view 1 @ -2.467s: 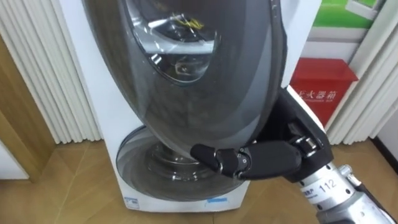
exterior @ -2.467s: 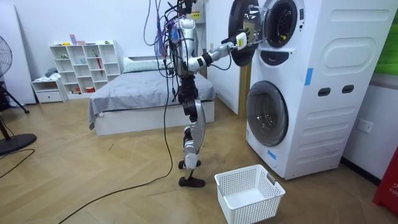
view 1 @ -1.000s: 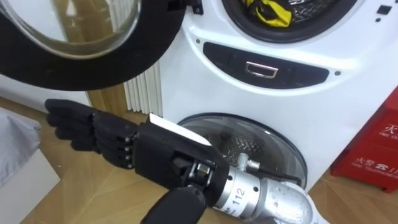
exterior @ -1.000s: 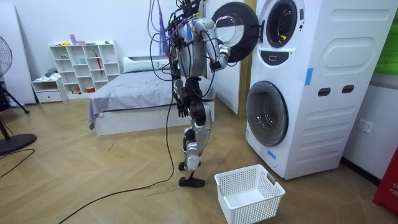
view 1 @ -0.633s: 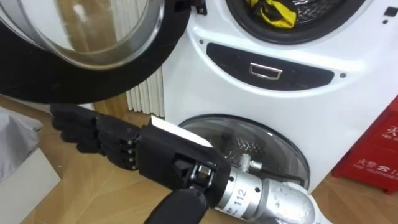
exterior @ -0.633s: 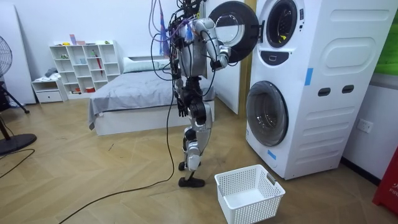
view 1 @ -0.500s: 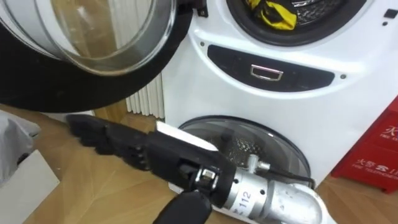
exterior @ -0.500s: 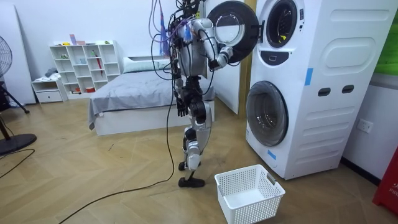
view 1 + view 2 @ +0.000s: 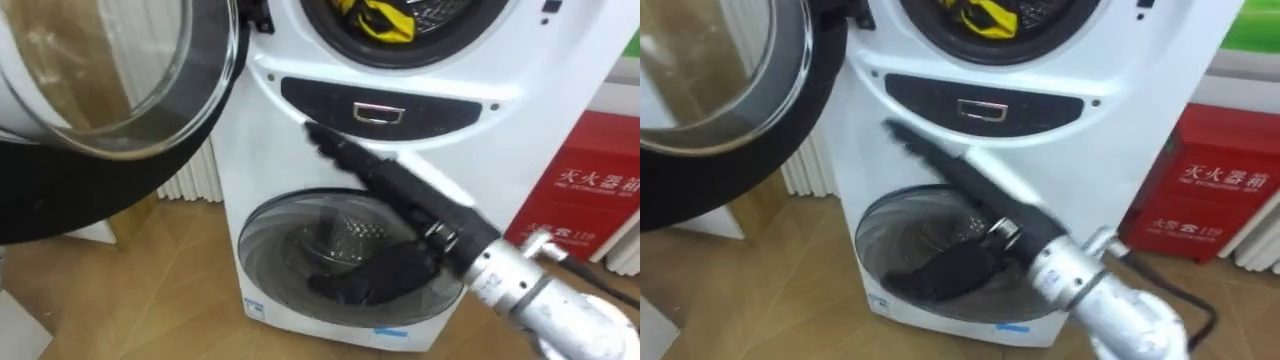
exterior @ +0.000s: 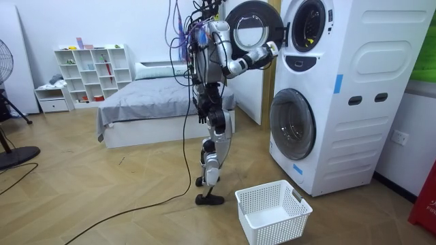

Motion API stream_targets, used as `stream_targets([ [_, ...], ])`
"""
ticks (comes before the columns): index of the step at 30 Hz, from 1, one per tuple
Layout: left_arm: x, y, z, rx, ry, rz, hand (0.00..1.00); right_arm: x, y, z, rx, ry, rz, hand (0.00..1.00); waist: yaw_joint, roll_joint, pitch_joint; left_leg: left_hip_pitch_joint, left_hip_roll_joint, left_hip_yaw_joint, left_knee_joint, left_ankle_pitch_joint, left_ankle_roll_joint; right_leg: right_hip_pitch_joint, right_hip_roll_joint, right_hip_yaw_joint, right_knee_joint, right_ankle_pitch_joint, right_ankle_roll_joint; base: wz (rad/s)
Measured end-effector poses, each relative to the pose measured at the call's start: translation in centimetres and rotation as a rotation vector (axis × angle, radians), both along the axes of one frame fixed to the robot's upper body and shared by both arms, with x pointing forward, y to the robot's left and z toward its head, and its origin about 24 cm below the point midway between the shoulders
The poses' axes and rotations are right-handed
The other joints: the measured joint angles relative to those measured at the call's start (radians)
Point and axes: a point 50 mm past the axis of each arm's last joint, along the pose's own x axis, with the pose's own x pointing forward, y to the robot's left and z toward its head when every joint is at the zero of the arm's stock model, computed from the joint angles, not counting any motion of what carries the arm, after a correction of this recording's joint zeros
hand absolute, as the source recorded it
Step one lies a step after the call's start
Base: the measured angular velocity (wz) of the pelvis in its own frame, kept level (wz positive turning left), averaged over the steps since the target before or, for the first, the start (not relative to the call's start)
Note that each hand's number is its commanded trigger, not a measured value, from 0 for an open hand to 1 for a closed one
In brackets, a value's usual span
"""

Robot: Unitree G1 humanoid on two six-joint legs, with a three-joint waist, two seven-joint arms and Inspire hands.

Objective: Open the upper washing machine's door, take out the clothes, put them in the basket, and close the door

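The black right hand (image 9: pixel 385 185), fingers straight and narrow, points toward the white stacked washing machine's (image 9: pixel 262 135) upper drum; crumpled yellow-and-black cloth (image 9: pixel 376 18) lies inside.

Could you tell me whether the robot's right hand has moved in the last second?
Yes. The right hand has swung to the room view's right, across the open door toward the upper washing machine.

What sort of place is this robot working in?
Probably a home-style bedroom with a laundry corner: a bed, a white shelf unit, and two stacked washing machines with a white basket on the wooden floor before them.
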Motion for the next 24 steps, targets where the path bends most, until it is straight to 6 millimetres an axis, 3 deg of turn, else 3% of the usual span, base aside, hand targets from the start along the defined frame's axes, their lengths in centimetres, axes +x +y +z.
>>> stream_targets([
  [5,-0.9,-0.3,-0.2,-0.005,0.029,0.028,0.00,0.4,-0.9,1.0,-0.002,-0.053,-0.062,0.00,-0.002,0.006,0.0004,0.016,0.002,0.007,-0.005,0.000,0.000,0.010,0.002,0.011,0.000,0.000,0.000,-0.06],
  [13,-0.5,-0.3,-0.1,-0.006,0.021,0.025,0.00,0.8,-0.9,2.3,0.031,-0.115,-0.097,0.00,-0.014,0.003,-0.0014,0.022,0.001,0.015,-0.004,0.000,0.000,0.009,0.000,0.025,0.000,0.000,0.000,-0.04],
  [16,-0.3,-0.5,-0.2,-0.004,0.017,0.015,0.00,0.7,-0.7,2.8,0.095,-0.139,-0.105,0.00,-0.011,-0.002,-0.0044,0.013,0.000,0.017,0.002,-0.001,0.003,0.006,0.001,0.029,-0.003,0.000,0.000,0.00],
  [24,-0.7,-0.4,-0.1,0.064,0.041,0.001,0.00,0.8,-0.2,2.7,0.292,-0.112,-0.113,0.00,0.009,0.002,-0.0026,0.016,0.000,0.017,0.004,-0.001,0.004,0.010,0.002,0.028,-0.015,0.001,0.000,0.00],
])
